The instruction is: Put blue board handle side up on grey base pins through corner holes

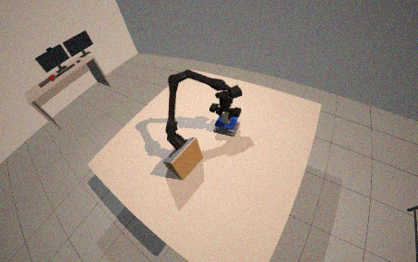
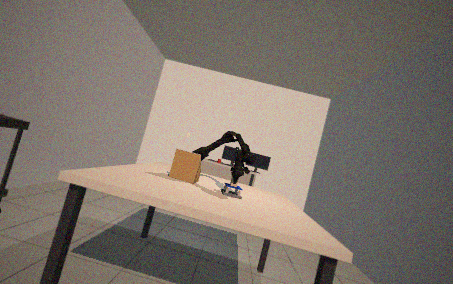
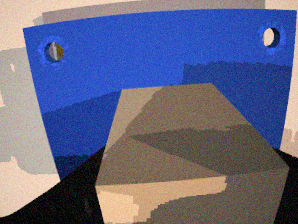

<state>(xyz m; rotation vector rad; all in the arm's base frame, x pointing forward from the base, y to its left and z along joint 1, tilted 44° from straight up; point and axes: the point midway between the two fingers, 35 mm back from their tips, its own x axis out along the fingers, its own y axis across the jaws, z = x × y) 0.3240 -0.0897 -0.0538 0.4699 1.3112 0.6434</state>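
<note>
Blue board (image 1: 227, 123) (image 2: 234, 187) (image 3: 150, 45), top view: directly below the gripper (image 1: 225, 113) (image 2: 234, 182), over the grey base (image 1: 225, 133) (image 2: 233, 194). Exterior: board just under the fingertips, base beneath it; whether it sits flat on all four posts, cannot tell. Wrist: gripper clamped on the square handle (image 3: 175, 120); two corner holes visible beyond it, gold showing through the left-hand one, pale surface through the other.

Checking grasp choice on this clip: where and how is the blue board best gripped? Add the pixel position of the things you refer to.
By its square handle (image 1: 225, 117) (image 3: 170, 115), I'd say, coming from straight above with a finger on each of two opposite sides. The handle stands up from the middle of the flat board (image 1: 227, 124) (image 2: 233, 187) (image 3: 150, 55), its sides look flat, and this leaves the corner holes free for the pins.
</note>
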